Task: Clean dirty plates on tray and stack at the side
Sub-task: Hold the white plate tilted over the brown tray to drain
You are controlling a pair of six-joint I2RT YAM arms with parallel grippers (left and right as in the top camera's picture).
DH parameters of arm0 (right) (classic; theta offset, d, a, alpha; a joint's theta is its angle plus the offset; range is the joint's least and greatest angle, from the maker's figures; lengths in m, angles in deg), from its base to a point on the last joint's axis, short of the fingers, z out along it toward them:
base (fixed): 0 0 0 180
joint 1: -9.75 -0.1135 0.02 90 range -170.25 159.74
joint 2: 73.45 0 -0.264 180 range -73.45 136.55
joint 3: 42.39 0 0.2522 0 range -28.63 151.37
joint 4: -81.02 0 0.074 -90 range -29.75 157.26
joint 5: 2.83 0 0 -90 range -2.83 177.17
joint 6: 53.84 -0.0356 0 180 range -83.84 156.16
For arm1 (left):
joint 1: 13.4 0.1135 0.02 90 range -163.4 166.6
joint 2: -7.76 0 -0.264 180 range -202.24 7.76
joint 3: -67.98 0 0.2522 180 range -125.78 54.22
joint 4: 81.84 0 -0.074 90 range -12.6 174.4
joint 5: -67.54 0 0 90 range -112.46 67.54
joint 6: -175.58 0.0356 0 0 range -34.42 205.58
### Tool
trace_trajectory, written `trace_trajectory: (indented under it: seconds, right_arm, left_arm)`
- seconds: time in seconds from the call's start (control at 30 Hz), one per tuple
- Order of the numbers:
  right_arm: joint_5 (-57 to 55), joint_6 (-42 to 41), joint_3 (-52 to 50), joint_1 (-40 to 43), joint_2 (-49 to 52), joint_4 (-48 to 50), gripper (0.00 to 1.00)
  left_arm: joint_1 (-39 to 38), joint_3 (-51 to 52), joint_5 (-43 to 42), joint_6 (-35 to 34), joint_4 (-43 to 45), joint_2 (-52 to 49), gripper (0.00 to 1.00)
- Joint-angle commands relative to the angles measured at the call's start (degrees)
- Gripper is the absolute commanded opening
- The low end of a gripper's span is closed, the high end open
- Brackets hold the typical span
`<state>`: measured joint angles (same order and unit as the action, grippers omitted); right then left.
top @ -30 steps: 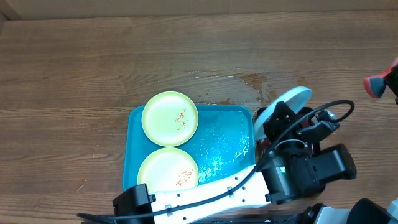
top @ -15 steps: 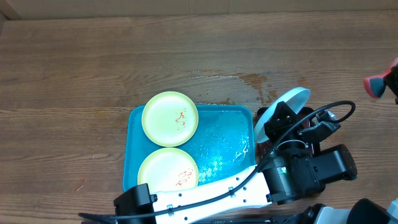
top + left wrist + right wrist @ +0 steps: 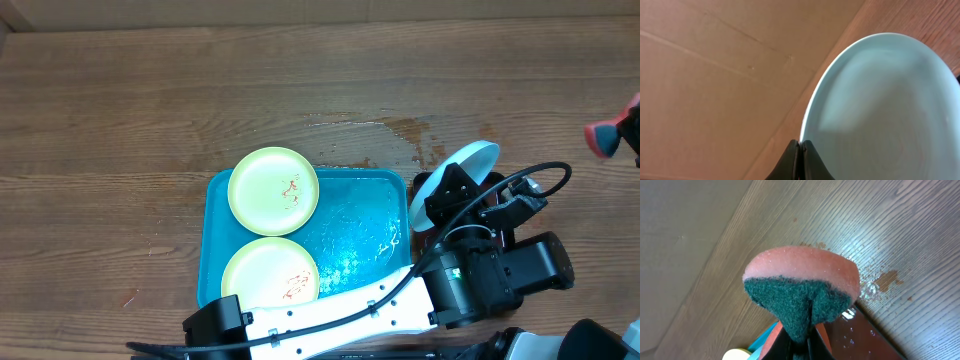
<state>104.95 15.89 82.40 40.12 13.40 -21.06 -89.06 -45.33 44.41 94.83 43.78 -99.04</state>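
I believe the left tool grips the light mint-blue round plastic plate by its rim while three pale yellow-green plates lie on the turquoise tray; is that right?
Not quite: the overhead view shows two pale yellow-green round plates, not three, on the turquoise rectangular tray. The left tool does grip the mint-blue plate by its rim.

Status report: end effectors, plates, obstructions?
Left end effector shut on rim of light mint-blue round plastic plate. Right end effector shut on pink-and-green sponge. Two pale yellow-green round plates, smeared, on turquoise rectangular plastic tray. Wet patch on wooden table.

White link (image 3: pixel 330 310), black joints (image 3: pixel 470 285), looped black cable (image 3: pixel 530 170); left tool (image 3: pixel 799 150) black.
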Motion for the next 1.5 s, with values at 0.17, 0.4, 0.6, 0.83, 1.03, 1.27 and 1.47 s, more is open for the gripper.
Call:
trace_trajectory:
  seconds: [0.17, 0.4, 0.6, 0.83, 1.03, 1.27, 1.47]
  right_arm:
    - [0.59, 0.63, 1.62, 0.24, -0.59, 0.13, 0.04]
    - [0.59, 0.66, 1.62, 0.24, -0.59, 0.11, 0.04]
    - [0.59, 0.85, 1.62, 0.24, -0.59, 0.07, 0.04]
    - [0.59, 0.85, 1.62, 0.24, -0.59, 0.11, 0.04]
    - [0.76, 0.85, 1.62, 0.24, -0.59, 0.09, 0.04]
    - [1.44, 1.05, 1.62, 0.24, -0.59, 0.09, 0.04]
    - [1.44, 1.07, 1.62, 0.24, -0.59, 0.11, 0.04]
  left_arm:
    - [-0.07, -1.84, 1.03, 1.05, 0.46, -0.74, 0.04]
    - [-0.09, -1.84, -0.63, -0.28, 0.42, -0.74, 0.04]
    - [0.31, -1.84, -13.44, -4.87, 0.35, -0.74, 0.04]
    - [0.31, -1.84, -24.02, -9.25, -1.29, -0.74, 0.04]
    - [1.44, -1.84, -8.79, -5.31, -1.73, -0.74, 0.04]
    - [2.80, -1.84, -0.17, -2.80, -1.07, -0.74, 0.04]
    - [1.68, -1.84, -13.44, -3.98, -1.20, -0.74, 0.04]
